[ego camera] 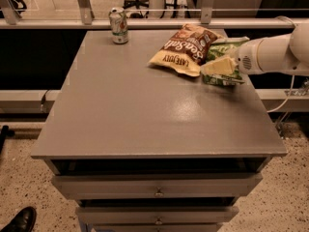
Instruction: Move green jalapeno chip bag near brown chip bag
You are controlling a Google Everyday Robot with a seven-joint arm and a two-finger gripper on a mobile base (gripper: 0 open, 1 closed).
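The green jalapeno chip bag (227, 50) lies at the table's far right, its left edge touching the brown chip bag (185, 49). The brown bag is dark brown at its far end and tan-yellow at its near end, with white script. My gripper (218, 66) reaches in from the right on a white arm (270, 54). It is open at the near part of the green bag and covers much of it, low over the grey table (145, 110).
A drink can (119, 25) stands at the table's far left edge. Drawers (157, 187) sit under the tabletop. A railing and glass run behind the table. A cable hangs at the right. A black shoe (19, 220) is on the floor at the bottom left.
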